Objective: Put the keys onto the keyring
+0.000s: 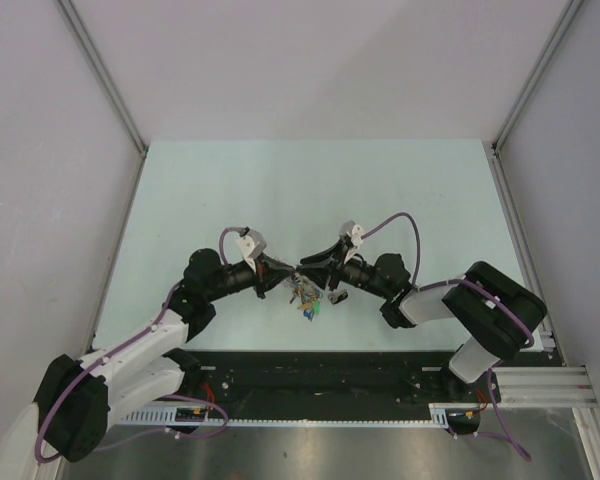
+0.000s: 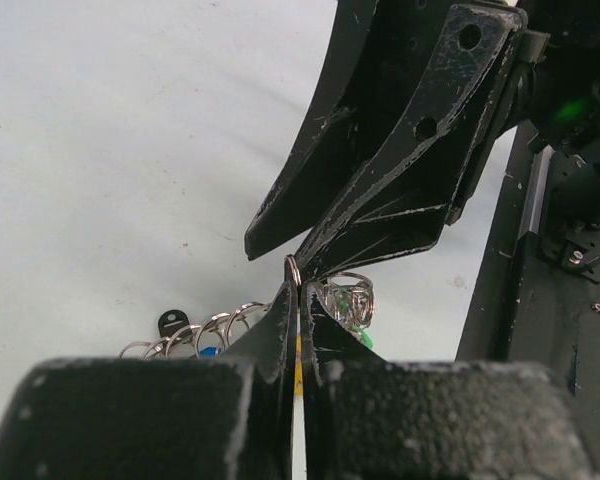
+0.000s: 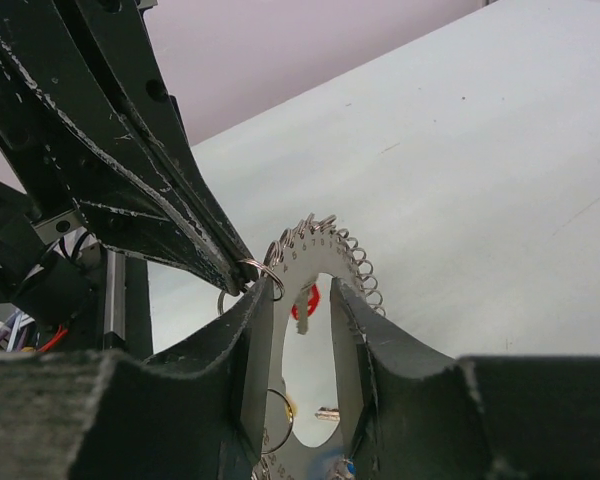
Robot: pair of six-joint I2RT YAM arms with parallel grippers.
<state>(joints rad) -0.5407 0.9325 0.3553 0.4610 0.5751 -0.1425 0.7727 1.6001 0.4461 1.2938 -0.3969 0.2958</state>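
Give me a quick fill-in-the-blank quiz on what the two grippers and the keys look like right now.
1. The left gripper is ___ on a small silver ring.
2. The key farthest left in the left wrist view has a ___ head.
3. Inside the right gripper, behind the numbered disc, shows a ___ blob.

Missing words: shut; black; red

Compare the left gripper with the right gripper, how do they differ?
The left gripper is shut; the right gripper stands open. The left gripper pinches a small ring at its tips; the right gripper grips nothing visible, the keyring showing through its gap. Both are black, meeting tip to tip.
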